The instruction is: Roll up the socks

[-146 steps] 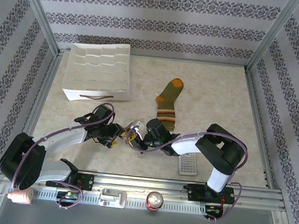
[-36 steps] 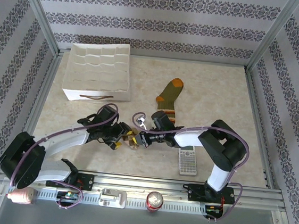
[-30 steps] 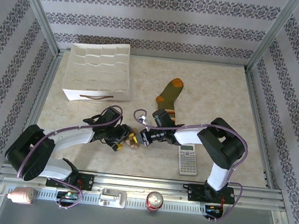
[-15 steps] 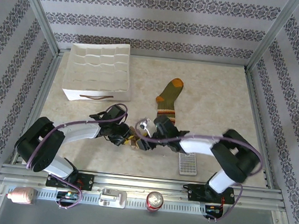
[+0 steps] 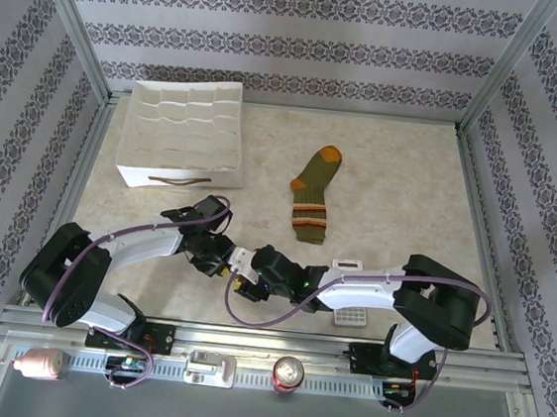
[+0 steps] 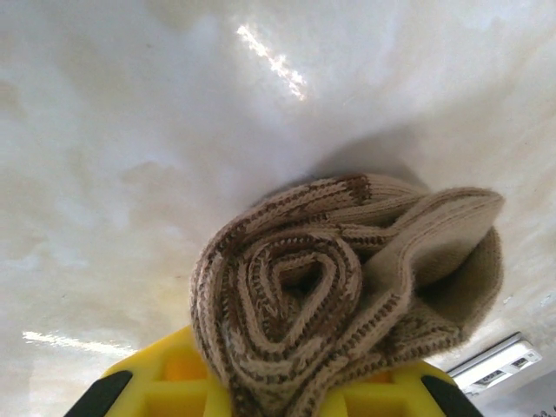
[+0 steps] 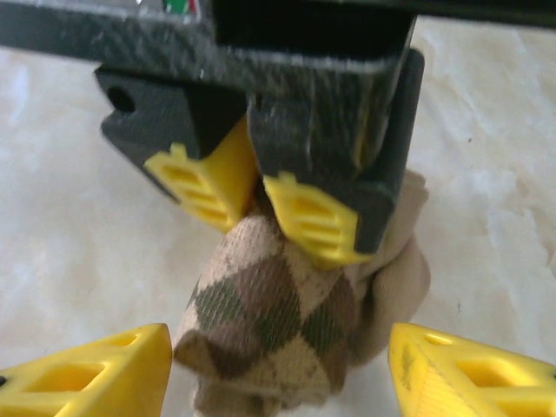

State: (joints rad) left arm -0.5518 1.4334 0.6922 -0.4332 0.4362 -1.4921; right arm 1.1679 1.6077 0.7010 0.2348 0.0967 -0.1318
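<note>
1. Presently, the left jaws stand nearly closed, their yellow fingertips (image 7: 306, 222) pinching the top of the argyle sock (image 7: 276, 326).
2. Argyle sock: wound into a tight roll, its spiral end plain in the left wrist view.
3. Right jaws: spread wide, a yellow fingertip (image 7: 91, 382) on either side of the roll, neither touching it, holding nothing.
4. Location: the roll is by the desk's (image 5: 411, 183) near edge, left of centre; whether it rests on the surface cannot be told.
5. Olive sock (image 5: 313, 194): flat around the desk's middle, orange toe toward the far edge, well apart from both jaws.
6. White divided tray (image 5: 182, 131): far left corner.
</note>
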